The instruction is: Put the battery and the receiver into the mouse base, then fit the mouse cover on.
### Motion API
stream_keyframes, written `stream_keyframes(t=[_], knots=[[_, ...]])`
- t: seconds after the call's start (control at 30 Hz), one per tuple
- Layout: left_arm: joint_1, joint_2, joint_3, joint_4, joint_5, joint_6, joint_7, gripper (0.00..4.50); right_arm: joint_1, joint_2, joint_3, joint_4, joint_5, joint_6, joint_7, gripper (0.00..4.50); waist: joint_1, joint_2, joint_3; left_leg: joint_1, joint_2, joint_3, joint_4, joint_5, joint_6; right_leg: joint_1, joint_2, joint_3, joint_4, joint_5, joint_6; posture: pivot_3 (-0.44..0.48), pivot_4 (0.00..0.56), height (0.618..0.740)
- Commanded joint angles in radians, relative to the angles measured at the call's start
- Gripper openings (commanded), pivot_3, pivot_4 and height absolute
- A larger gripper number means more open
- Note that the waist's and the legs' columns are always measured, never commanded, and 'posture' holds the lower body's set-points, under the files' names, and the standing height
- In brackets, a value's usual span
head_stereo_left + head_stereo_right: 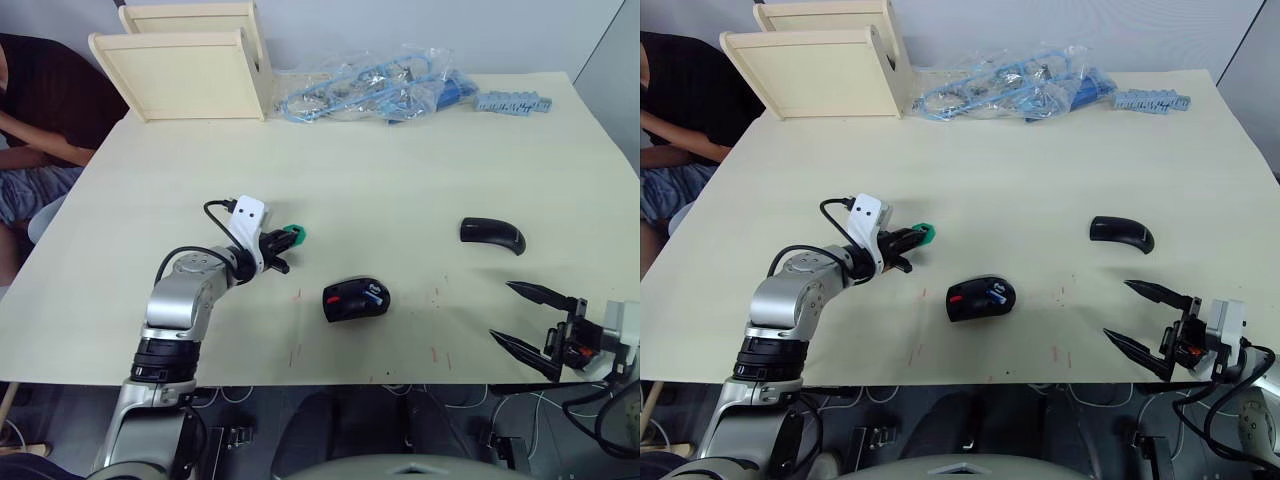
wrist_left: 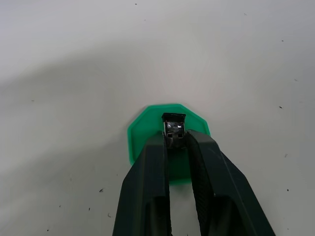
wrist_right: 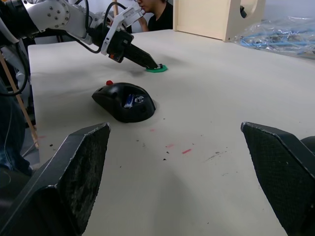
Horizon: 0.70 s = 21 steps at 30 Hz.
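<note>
The left hand is seen low over the desk, roughly mid-depth and toward the left edge, w/ its fingers pressed onto a small dark, metal-ended piece, prob. the receiver, which is pinched right above a green disc lying flat on the desk. Whether the receiver is touching the disc cannot be told. The mouse base is placed near the front edge, about centre, just right of the left hand; a red patch is shown on its left end and the battery is seated in its open top, blue-and-silver, lying lengthwise in the compartment. The mouse cover is set apart to the right of the base, arched side up, nothing touching it. The right hand is held at the front right corner, just inside the desk's front edge, fingers spread wide & holding nothing. Along the back edge, a light wooden rack is stood at the back left corner, w/ clear bags of blue parts beside it and a blue strip further right. A person is seated by the left edge.
</note>
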Motion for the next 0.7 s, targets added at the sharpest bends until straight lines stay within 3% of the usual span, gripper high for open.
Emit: stream_keyframes(t=[0.03, 0.3, 0.7], knots=[[-0.016, 0.027, 0.012, -0.016, 0.0, -0.033, -0.027, 0.43, -0.003, 0.001, -0.017, -0.035, 0.014, -0.012, 0.008, 4.5, 0.0, 0.0, 0.0, 0.0, 0.0, 0.0, 0.0, 0.0, 0.0, 0.0, 0.0, 0.0, 0.0, 0.0, 0.0, 0.0, 0.15, 0.74], [-0.049, 0.088, 0.004, 0.005, -0.004, -0.099, -0.133, 0.43, -0.02, -0.008, -0.02, -0.047, 0.034, 0.008, 0.027, 4.5, 0.0, 0.0, 0.0, 0.0, 0.0, 0.0, 0.0, 0.0, 0.0, 0.0, 0.0, 0.0, 0.0, 0.0, 0.0, 0.0, 0.15, 0.74], [-0.174, 0.215, -0.062, 0.146, -0.024, -0.312, -0.534, 0.43, -0.109, -0.021, 0.012, -0.076, 0.027, 0.108, -0.018, 4.5, -0.001, 0.0, 0.0, 0.0, -0.001, 0.0, 0.0, 0.0, 0.0, 0.0, 0.0, -0.001, 0.0, 0.0, 0.0, 0.0, 0.15, 0.74]])
